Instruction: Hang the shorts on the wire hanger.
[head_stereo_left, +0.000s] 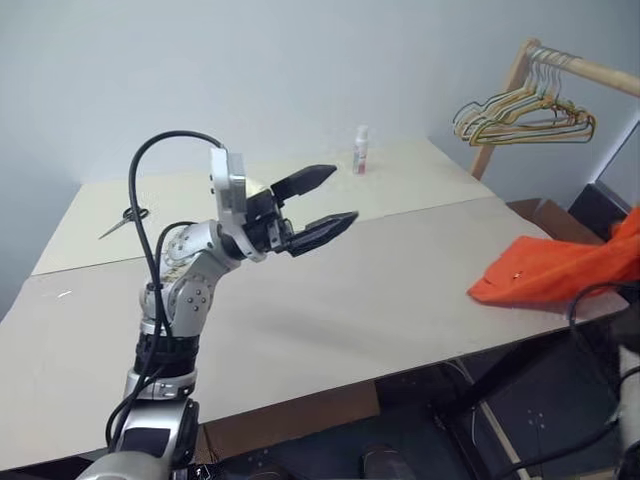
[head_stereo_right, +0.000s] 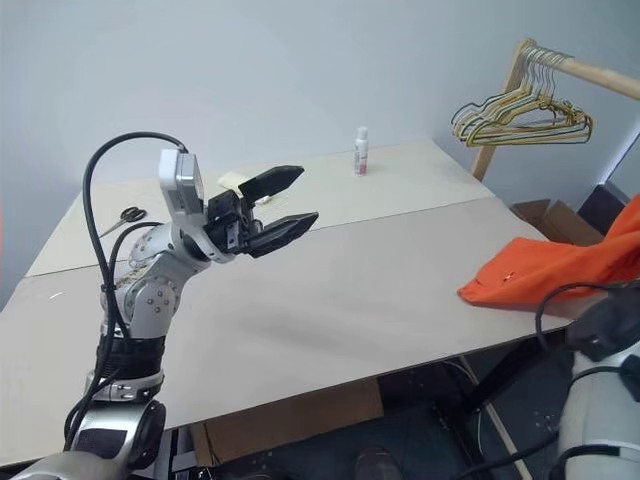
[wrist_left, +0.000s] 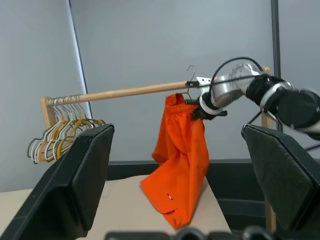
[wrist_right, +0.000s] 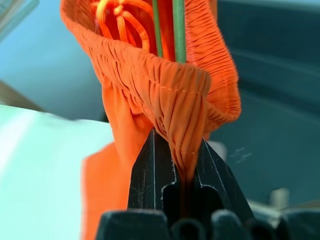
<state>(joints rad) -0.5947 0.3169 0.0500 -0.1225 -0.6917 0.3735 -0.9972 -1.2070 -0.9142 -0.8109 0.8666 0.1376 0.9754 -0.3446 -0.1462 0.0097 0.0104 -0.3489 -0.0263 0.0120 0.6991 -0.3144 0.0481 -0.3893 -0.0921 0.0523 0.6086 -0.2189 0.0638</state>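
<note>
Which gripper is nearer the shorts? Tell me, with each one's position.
Right. The right gripper is shut on the shorts at the waistband; the left gripper hangs open over the table, well apart from them.

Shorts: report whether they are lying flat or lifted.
Mostly lifted: the shut right pincer holds the shorts up by the waistband; their lower end rests on the table.

Head pair high over the table (head_stereo_left: 330, 300); both wrist cameras, one close, on the shorts (wrist_left: 182, 160).
</note>
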